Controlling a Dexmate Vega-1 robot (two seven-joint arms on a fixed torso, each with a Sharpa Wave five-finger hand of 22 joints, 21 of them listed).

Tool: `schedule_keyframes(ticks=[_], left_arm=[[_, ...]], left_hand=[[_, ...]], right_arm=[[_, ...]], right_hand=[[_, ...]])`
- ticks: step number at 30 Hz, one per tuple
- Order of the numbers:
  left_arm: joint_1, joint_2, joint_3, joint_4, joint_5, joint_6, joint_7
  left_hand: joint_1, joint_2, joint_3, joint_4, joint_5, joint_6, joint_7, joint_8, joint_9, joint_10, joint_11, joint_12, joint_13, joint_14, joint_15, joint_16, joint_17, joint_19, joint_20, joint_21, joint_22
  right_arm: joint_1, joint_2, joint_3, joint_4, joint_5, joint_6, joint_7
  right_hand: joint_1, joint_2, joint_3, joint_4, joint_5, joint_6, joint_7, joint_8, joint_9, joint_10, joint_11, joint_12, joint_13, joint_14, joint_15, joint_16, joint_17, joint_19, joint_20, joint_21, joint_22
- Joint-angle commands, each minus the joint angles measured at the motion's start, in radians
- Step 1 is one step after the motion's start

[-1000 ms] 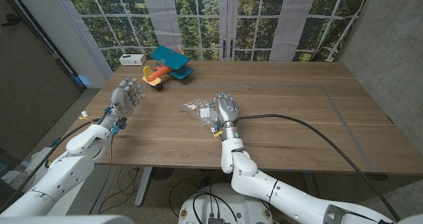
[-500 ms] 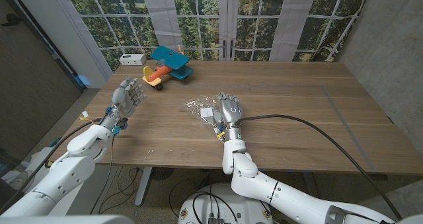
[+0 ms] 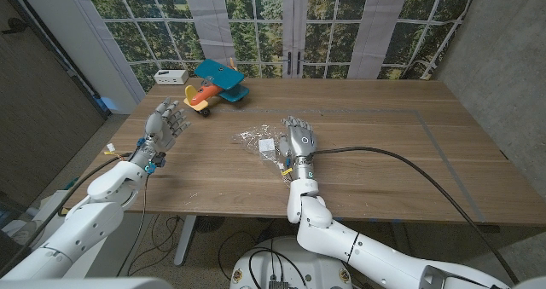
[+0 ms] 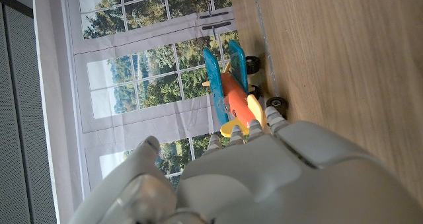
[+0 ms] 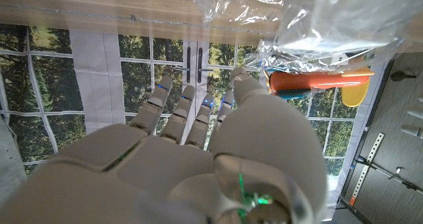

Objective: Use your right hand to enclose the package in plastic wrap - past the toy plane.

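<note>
A clear plastic-wrapped package (image 3: 258, 141) lies crumpled on the wooden table (image 3: 384, 153), nearer to me than the toy plane (image 3: 215, 86). My right hand (image 3: 299, 141) sits just right of the package, fingers stretched out and apart, holding nothing. In the right wrist view the plastic wrap (image 5: 317, 19) lies off the side of the fingers (image 5: 173, 104), with the plane (image 5: 316, 82) beyond it. Over the table's left side my left hand (image 3: 162, 124) is raised with fingers spread and empty. The left wrist view looks past that hand (image 4: 264, 178) toward the blue and orange plane (image 4: 234, 92).
A small white box (image 3: 171, 76) stands at the far left edge, beside the plane. A black cable (image 3: 401, 165) runs from my right wrist across the table's right side. Windows rise behind the far edge.
My right hand has slid a little to the right, off the package, so more of the wrap shows. The left hand has stayed put.
</note>
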Motion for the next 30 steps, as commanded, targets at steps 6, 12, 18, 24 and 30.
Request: schedule_keyframes(ticks=[6, 12, 18, 24, 30], left_arm=[[-0.030, 0.003, 0.020, 0.016, -0.006, 0.022, -0.004], [-0.030, 0.003, 0.021, 0.017, -0.003, 0.019, -0.002], [-0.021, 0.002, 0.019, 0.015, -0.009, 0.021, 0.004], [-0.011, 0.001, 0.012, 0.013, -0.009, 0.011, 0.005], [-0.009, 0.002, 0.009, 0.010, -0.011, 0.012, 0.007]], left_hand=[[0.000, -0.004, 0.000, -0.007, 0.003, -0.067, -0.004, 0.004, 0.002, -0.022, 0.000, 0.000, 0.002, 0.005, 0.005, 0.003, 0.003, 0.005, 0.004, 0.003, 0.005], [0.001, -0.003, 0.001, -0.007, 0.003, -0.068, -0.005, 0.004, 0.002, -0.022, 0.000, -0.001, 0.002, 0.005, 0.005, 0.003, 0.003, 0.006, 0.004, 0.003, 0.005], [0.002, -0.002, 0.001, -0.007, 0.003, -0.074, -0.005, 0.001, 0.002, -0.022, -0.001, 0.000, 0.002, 0.006, 0.005, 0.003, 0.003, 0.006, 0.004, 0.004, 0.004], [0.002, -0.001, 0.001, -0.007, 0.003, -0.075, -0.006, 0.001, 0.002, -0.023, -0.002, -0.001, 0.002, 0.006, 0.006, 0.003, 0.003, 0.006, 0.005, 0.004, 0.004], [0.002, -0.001, 0.002, -0.007, 0.003, -0.075, -0.006, 0.001, 0.002, -0.022, -0.001, -0.001, 0.002, 0.007, 0.005, 0.003, 0.003, 0.007, 0.005, 0.004, 0.004]], right_arm=[[-0.059, -0.107, 0.081, -0.065, 0.132, 0.422, -0.124], [-0.048, -0.160, 0.070, -0.083, 0.112, 0.509, -0.023], [-0.050, -0.158, 0.054, -0.079, 0.013, 0.533, -0.067], [-0.045, -0.210, 0.056, -0.125, 0.004, 0.550, 0.076], [-0.018, -0.272, 0.061, -0.199, 0.021, 0.527, 0.334]], right_hand=[[-0.160, -0.033, 0.032, 0.177, -0.029, 0.133, 0.030, 0.047, 0.009, 0.189, 0.035, 0.075, 0.024, 0.163, -0.099, 0.093, 0.061, 0.104, -0.021, 0.053, 0.013], [-0.250, -0.064, -0.014, 0.197, -0.030, 0.180, 0.067, 0.055, 0.008, 0.158, 0.066, 0.056, 0.023, 0.120, -0.067, 0.064, 0.056, 0.088, -0.002, 0.049, 0.015], [-0.124, -0.048, 0.043, 0.030, -0.019, 0.318, 0.045, 0.101, 0.009, 0.272, 0.023, 0.099, 0.040, 0.207, -0.137, 0.101, 0.063, 0.100, -0.015, 0.053, 0.014], [-0.214, -0.102, -0.005, 0.049, -0.029, 0.263, 0.059, 0.071, 0.006, 0.228, 0.050, 0.085, 0.050, 0.211, -0.111, 0.097, 0.078, 0.147, 0.000, 0.073, 0.016], [-0.320, -0.147, -0.053, 0.071, -0.023, 0.134, 0.053, 0.013, 0.006, 0.121, 0.051, 0.024, 0.039, 0.102, -0.072, 0.017, 0.046, 0.094, 0.028, 0.050, 0.015]])
